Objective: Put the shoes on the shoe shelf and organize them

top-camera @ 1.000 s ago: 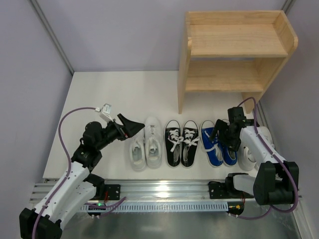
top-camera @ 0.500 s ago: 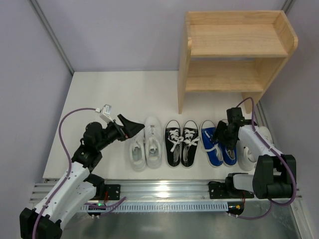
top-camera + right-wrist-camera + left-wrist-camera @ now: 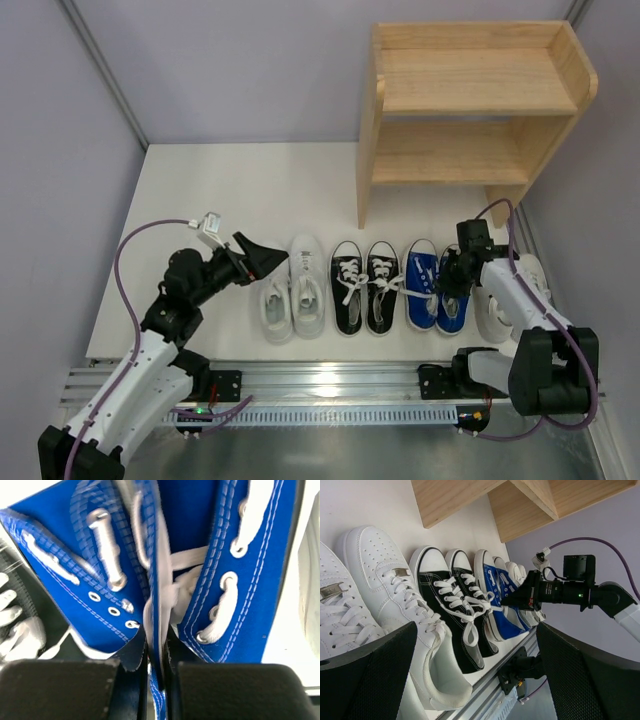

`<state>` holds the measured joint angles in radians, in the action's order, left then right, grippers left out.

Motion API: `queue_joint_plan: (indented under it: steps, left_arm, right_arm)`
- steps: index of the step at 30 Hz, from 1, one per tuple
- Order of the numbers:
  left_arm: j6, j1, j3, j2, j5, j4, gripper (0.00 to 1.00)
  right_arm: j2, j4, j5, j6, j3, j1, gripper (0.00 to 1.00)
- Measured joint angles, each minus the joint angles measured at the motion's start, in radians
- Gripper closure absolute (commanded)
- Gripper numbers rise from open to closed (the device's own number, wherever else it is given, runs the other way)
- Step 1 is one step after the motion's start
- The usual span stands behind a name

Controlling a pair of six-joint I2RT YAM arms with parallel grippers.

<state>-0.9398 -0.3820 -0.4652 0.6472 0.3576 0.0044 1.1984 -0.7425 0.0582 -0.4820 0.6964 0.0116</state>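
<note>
Your right pincer (image 3: pixel 452 274) is clamped on the blue shoes (image 3: pixel 421 300); the right wrist view shows its two dark fingers (image 3: pixel 60 690) squeezed together on the inner canvas edges of both shoes at once, with a white lace caught between them. The blue shoes sit on the white worktop (image 3: pixel 230 200), toes pointing away from you, in a row along the near edge. To their left stand the black shoes (image 3: pixel 349 290) with white laces and toe caps, then the white low-tops (image 3: pixel 306 285). The smaller white shoes (image 3: pixel 497 312) lie just right of the blue ones, partly hidden under your right arm. Your left pincer (image 3: pixel 265 258) has its fingers spread wide and holds nothing; it hangs over the left-hand white low-top, aimed along the row. The wooden shoe shelf (image 3: pixel 470 95) stands at the far right of the worktop, behind the row, its two tiers facing you; none of the shoes touches it.
</note>
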Motion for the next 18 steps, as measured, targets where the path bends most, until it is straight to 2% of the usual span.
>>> queue_joint_plan:
  steps: [18]
  left_arm:
    - [-0.002,0.000,0.000,-0.017,-0.008,-0.003,0.00]
  right_arm:
    - [-0.282,-0.303,-0.019,0.061,0.344,0.002,0.96]
